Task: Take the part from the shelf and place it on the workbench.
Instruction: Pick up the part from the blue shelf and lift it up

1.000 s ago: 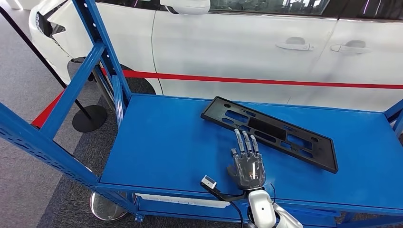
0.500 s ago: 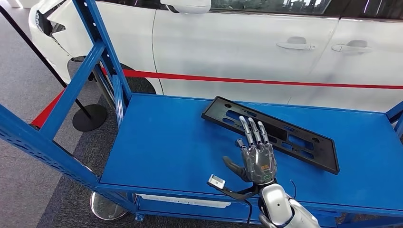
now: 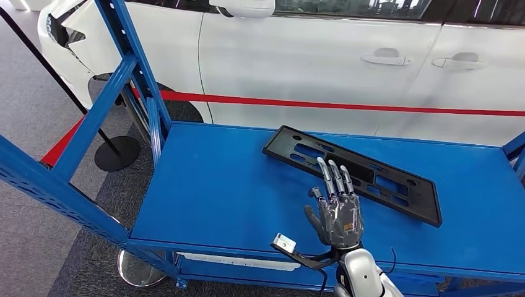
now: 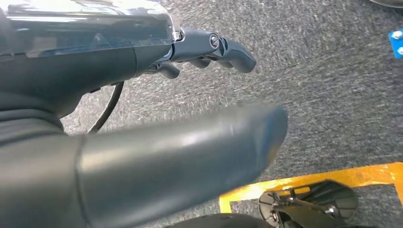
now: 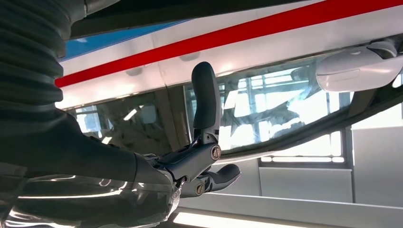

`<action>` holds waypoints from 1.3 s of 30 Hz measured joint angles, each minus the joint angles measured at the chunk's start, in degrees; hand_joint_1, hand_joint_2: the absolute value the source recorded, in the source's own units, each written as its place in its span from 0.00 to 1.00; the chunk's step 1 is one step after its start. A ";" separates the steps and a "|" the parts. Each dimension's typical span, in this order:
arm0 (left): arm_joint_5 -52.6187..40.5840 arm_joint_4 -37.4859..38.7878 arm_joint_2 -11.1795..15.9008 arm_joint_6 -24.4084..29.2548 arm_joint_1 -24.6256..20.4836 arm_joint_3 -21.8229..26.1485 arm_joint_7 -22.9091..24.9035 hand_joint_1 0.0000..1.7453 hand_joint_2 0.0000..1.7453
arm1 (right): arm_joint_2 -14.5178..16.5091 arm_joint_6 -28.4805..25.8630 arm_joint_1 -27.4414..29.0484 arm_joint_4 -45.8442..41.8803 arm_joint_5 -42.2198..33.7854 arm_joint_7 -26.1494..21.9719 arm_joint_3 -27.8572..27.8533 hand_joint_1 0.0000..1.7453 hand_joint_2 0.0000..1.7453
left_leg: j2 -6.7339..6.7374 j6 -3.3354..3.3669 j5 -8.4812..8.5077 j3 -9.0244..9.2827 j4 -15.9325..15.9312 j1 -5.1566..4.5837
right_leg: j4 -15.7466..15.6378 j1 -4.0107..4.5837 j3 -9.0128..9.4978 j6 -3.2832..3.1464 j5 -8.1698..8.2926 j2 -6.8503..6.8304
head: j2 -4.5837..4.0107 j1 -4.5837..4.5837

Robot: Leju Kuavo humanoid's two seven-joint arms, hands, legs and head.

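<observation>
White car point(image 3: 322, 55) fills the far side, past the shelf, w/ a red stripe point(image 3: 347, 105) running across in front of its doors. Grey carpet floor point(image 3: 37, 124) on the left, and a black stand base point(image 3: 116, 153) sits on it by the shelf's far left corner.

Blue shelf point(image 3: 216, 185) is right in front of me: flat blue deck, slanted blue frame bars up the left side.

The part point(image 3: 351, 171), a long black plastic frame w/ cut-out slots, lies flat on the deck, right of centre, angled so one end is near the far edge and the other runs toward the right edge. Not held by anything.

My right hand point(image 3: 337, 207) is up over the deck near the front edge, back of the hand facing me, three fingers point(image 3: 334, 176) straight, index finger bent, thumb out to the side. It's empty. Fingertips overlap the near long edge of the part in head view; can't tell if they touch it or hover above. Small grey cam module on a cable hangs off the wrist at the front edge.

My left hand point(image 4: 142, 142) hangs down over the carpet, holding nothing, fingers a bit bent but apart; a yellow floor line point(image 4: 304, 183) shows below it.
</observation>
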 joint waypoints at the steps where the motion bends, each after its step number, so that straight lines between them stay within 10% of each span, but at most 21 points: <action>1: 0.04 0.00 0.01 -0.24 0.01 0.00 -0.32 0.00 1.00 | 0.29 0.00 0.20 0.01 0.00 -0.15 -0.28 0.00 1.00 | 0.00 0.00 0.00 0.00 0.00 0.00 | 0.00 0.00 0.00 0.00 0.00 0.00 | 0.00 0.00; 23: 5.54 -0.01 0.06 -1.78 -0.08 2.45 -16.47 0.00 1.00 | 3.15 -0.05 4.22 -0.53 0.00 -3.11 -4.44 0.00 1.00 | 0.02 0.00 0.00 0.00 0.00 -0.01 | -0.02 -0.01 0.00 0.00 0.00 0.02 | 0.00 0.00; 39: 4.16 -0.01 0.55 -0.34 -0.14 3.39 -12.93 0.00 1.00 | -1.60 2.48 1.88 -0.80 -0.02 0.59 -8.55 0.00 1.00 | 0.01 0.02 0.00 0.00 0.01 -0.05 | -0.04 -0.05 0.03 0.01 0.01 0.01 | 0.00 0.00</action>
